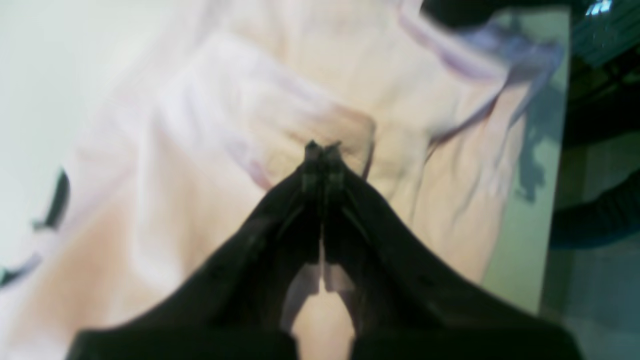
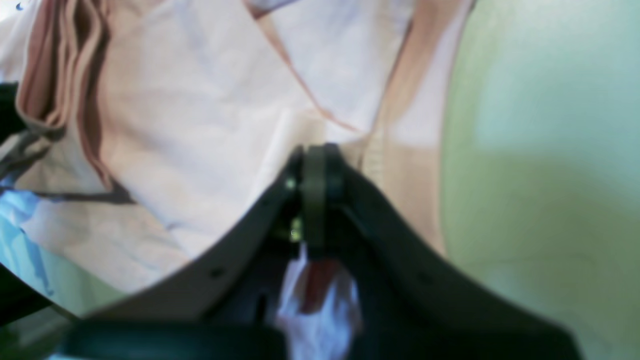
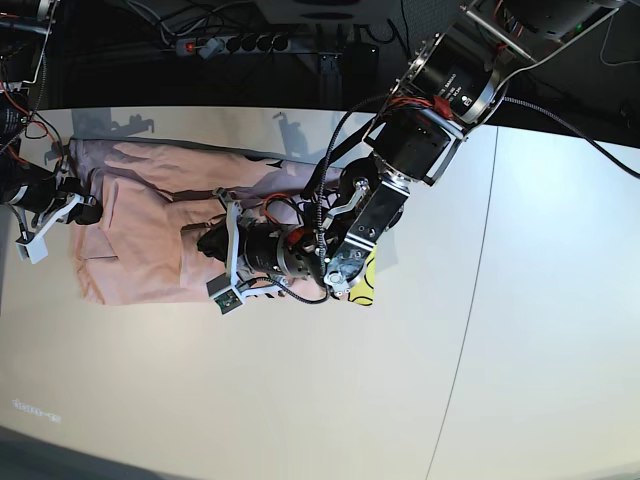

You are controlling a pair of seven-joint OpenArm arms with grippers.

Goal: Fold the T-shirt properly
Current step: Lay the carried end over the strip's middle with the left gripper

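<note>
Folding step in hand: judged to be a carry-over of gathered cloth across the garment, both arms engaged.
Technique advised: keep both grips level and move them together, so the fold line lands straight; lay the cloth flat before letting go, as the bunched folds near the right arm could set a crooked crease.
T-shirt (image 3: 150, 235) position: lying on the pale table (image 3: 500, 350), spread toward the base view's left side, rumpled and part-doubled rather than flat.
Left gripper (image 1: 323, 148) state: jaws pressed together; a sliver of pale cloth shows between them lower down, so it appears to pinch the fabric, though the blur leaves this uncertain.
Left gripper relation: directly over the shirt's middle, low above the pink cloth.
Right gripper (image 2: 315, 150) state: jaws closed, with bunched fabric showing between the fingers near the palm, judged a hold on the shirt.
Right gripper relation: at the shirt's edge, bare table just beside it.
Risk: uneven pull could drag the lower layer.
</note>
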